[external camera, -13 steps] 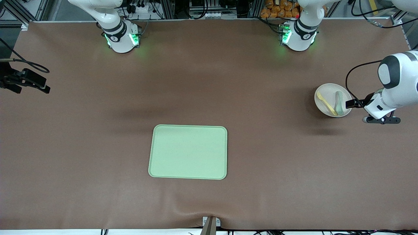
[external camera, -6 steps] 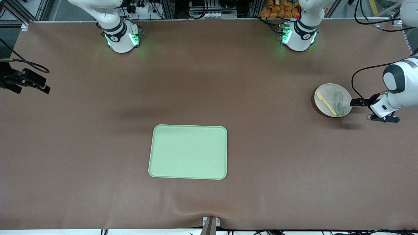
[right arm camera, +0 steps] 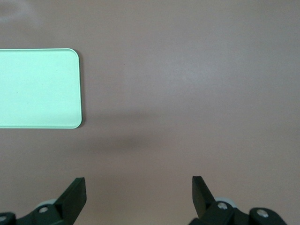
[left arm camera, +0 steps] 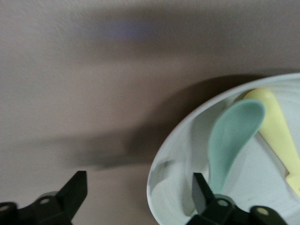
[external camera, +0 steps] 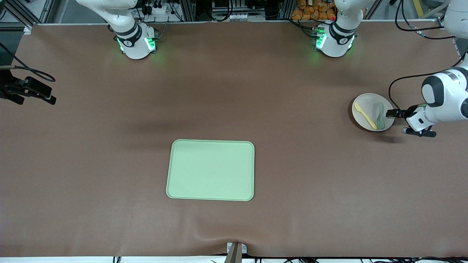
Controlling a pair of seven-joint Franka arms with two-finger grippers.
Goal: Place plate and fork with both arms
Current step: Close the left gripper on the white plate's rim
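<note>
From my station, the right gripper (right arm camera: 136, 197) hangs at the right arm's end of the table (external camera: 109, 164), over bare brown cloth. It is waiting, fingers spread wide and holding nothing. The green tray (external camera: 210, 170) lies mid-table, nearer the front camera than both bases, with open cloth on all four edges; in the right wrist view two rounded corners of it (right arm camera: 40, 88) show.

At the left arm's end sits the plate (external camera: 370, 105), with the fork (external camera: 365, 115) and the grey-green spoon (external camera: 380, 115) lying in it side by side. The left gripper (left arm camera: 139, 197) is low at the plate's rim. Its fingers are wide, one finger (left arm camera: 201, 192) over the plate's inside by the spoon, the other (left arm camera: 75, 190) over cloth outside the rim. I see no pinch on the rim.
</note>
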